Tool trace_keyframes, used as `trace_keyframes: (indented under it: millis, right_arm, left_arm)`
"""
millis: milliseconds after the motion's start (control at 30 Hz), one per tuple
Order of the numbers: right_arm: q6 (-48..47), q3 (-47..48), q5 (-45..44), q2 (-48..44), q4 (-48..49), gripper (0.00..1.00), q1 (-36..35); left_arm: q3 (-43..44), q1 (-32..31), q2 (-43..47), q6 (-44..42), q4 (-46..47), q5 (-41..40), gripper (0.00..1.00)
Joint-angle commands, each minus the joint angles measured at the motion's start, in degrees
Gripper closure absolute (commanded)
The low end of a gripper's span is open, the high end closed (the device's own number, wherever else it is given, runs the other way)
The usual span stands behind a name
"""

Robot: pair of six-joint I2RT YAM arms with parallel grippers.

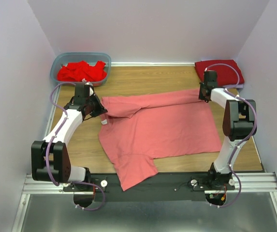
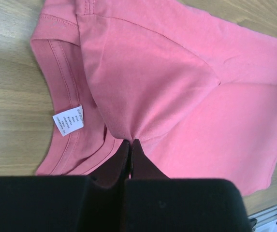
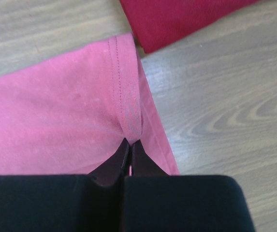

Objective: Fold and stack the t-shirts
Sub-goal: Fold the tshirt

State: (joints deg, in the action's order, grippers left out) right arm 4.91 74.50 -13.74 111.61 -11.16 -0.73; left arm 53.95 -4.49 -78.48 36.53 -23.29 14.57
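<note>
Centrally, the salmon-pink t-shirt (image 1: pixel 162 128) lay spread on the wooden table (image 1: pixel 143 77). A band along its 12 o'clock edge was folded over onto the body, and one sleeve hung across the near rail at about 7 o'clock. The left gripper (image 2: pixel 130 145) sat at the garment's 9 o'clock side, its jaws pressed together on a pinch of pink fabric beside the collar. A white care label (image 2: pixel 68 120) lay inside the collar at 6 o'clock from that pinch. The right gripper (image 3: pixel 130 144) sat at the garment's 2 o'clock corner, its jaws clamped on the stitched hem. A folded crimson t-shirt (image 1: pixel 220 71) occupied the table's 2 o'clock corner, just beside that hem; whether the two touched could not be told. Crumpled bright red t-shirts (image 1: pixel 80 71) filled the blue-grey tub (image 1: pixel 80 55) at 10 o'clock.
</note>
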Motion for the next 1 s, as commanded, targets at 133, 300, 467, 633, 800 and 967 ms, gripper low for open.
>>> trace_keyframes:
  millis: [133, 300, 467, 633, 800, 967]
  right_arm:
    - [0.7, 0.6, -4.0, 0.4, -3.7, 0.95, 0.6]
    - [1.3, 2.1, -4.8, -0.1, -5.9, 0.95, 0.6]
    - [1.2, 3.3, -5.2, 1.1, -6.4, 0.91, 0.5]
    - [1.9, 3.9, -4.4, 0.4, -7.6, 0.69, 0.5]
    - [4.1, 4.2, -3.9, -3.4, -11.4, 0.45, 0.5]
    - [5.6, 3.6, -6.4, -5.9, -15.2, 0.39, -0.5]
  left_arm:
    - [-0.5, 0.4, -0.2, -0.8, 1.0, 0.9, 1.0]
    - [-0.3, 0.3, 1.2, -1.2, 0.4, 0.8, 1.0]
    - [-0.1, 0.3, 1.2, -1.6, -0.2, 1.2, 1.0]
    - [-1.0, 0.2, 0.9, -1.9, 0.6, 2.0, 1.0]
    - [-1.0, 0.1, -0.5, -2.1, 1.7, 3.1, 1.0]
    - [-0.4, -1.1, -2.6, -2.5, 2.4, 3.3, 1.0]
